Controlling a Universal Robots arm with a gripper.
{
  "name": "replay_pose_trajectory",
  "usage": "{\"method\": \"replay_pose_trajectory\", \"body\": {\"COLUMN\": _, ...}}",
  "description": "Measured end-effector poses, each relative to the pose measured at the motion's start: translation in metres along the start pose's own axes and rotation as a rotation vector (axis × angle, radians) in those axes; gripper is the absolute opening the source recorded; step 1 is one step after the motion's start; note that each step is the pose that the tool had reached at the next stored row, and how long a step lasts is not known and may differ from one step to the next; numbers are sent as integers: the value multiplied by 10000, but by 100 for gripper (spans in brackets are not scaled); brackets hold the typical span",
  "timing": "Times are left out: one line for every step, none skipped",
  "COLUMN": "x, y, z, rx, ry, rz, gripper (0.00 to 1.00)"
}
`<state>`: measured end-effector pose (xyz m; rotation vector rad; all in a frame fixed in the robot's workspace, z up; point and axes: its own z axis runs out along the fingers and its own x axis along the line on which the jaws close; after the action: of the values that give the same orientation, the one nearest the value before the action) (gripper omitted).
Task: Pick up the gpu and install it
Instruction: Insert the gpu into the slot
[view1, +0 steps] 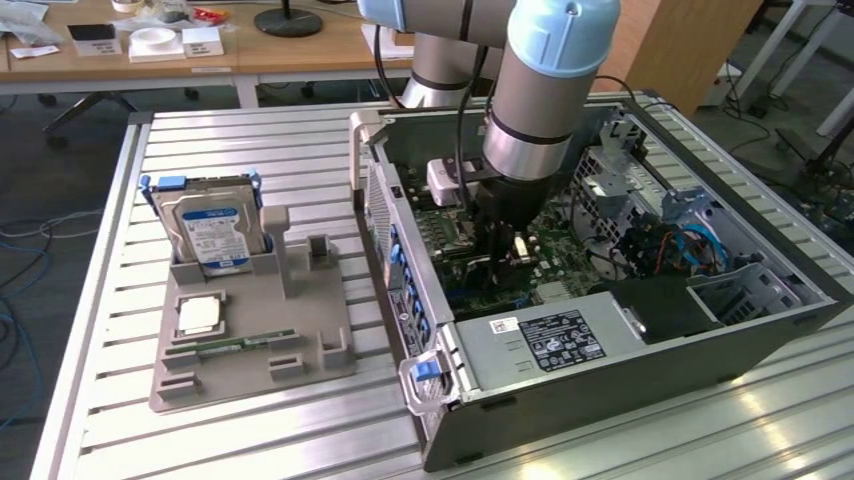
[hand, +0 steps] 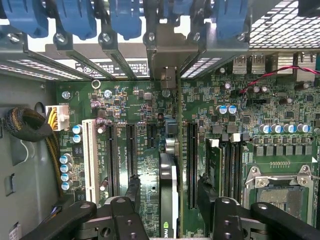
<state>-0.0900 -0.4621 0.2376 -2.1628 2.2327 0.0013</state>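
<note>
Currently, I see the gripper (hand: 167, 200) lowered inside the open computer case (view1: 747, 330), directly over the green motherboard (hand: 270, 125). The gpu (hand: 169, 200) stands on edge in an expansion slot between the two black fingers (hand: 134, 192); its long axis runs along the slot, from the gripper toward the case's rear wall, where its silver-beige metal end bracket (hand: 165, 55) sits among the slot covers under a row of blue plastic clips (hand: 125, 20). From the wrist view I see only the thin top edge of the card, dark with a black cooler face. The fingers are spread, one on each side of the card, with a visible gap between each pad and the card, so the card is released. Parallel black slots flank the card, with a white slot (hand: 89, 155) further off. In the exterior view, the arm (view1: 547, 90) descends vertically into the case, which lies on its side on a ribbed aluminium tabletop (view1: 267, 130). Toward the exterior view's left, well apart from the case, a grey moulded fixture (view1: 254, 340) holds a boxy hard drive (view1: 214, 230) with a blue-white label standing upright, a square silver processor (view1: 200, 315) lying flat, and a narrow green memory stick (view1: 247, 343).
</note>
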Motion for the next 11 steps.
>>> {"method": "replay_pose_trajectory", "body": {"x": 0, "y": 0, "z": 0, "rx": 0, "ry": -1, "rz": 0, "gripper": 58}}
{"method": "replay_pose_trajectory", "body": {"x": 0, "y": 0, "z": -1, "rx": -1, "ry": 1, "rz": 0, "gripper": 58}}
{"method": "replay_pose_trajectory", "body": {"x": 0, "y": 0, "z": -5, "rx": -2, "ry": 3, "rz": 0, "gripper": 58}}
{"method": "replay_pose_trajectory", "body": {"x": 0, "y": 0, "z": -12, "rx": -2, "ry": 4, "rz": 0, "gripper": 58}}
{"method": "replay_pose_trajectory", "body": {"x": 0, "y": 0, "z": -21, "rx": -1, "ry": 1, "rz": 0, "gripper": 58}}
{"method": "replay_pose_trajectory", "body": {"x": -1, "y": -1, "z": -35, "rx": -1, "ry": 1, "rz": 0, "gripper": 58}}
{"method": "replay_pose_trajectory", "body": {"x": -1, "y": -1, "z": -48, "rx": -1, "ry": 1, "rz": 0, "gripper": 58}}
{"method": "replay_pose_trajectory", "body": {"x": -1, "y": -1, "z": -60, "rx": -1, "ry": 1, "rz": 0, "gripper": 58}}
{"method": "replay_pose_trajectory", "body": {"x": -2, "y": -1, "z": -69, "rx": 0, "ry": 0, "rz": 0, "gripper": 58}}
{"method": "replay_pose_trajectory", "body": {"x": -2, "y": -2, "z": -78, "rx": 0, "ry": -1, "rz": 0, "gripper": 58}}
{"method": "replay_pose_trajectory", "body": {"x": -2, "y": -2, "z": -88, "rx": 0, "ry": 0, "rz": 0, "gripper": 58}}
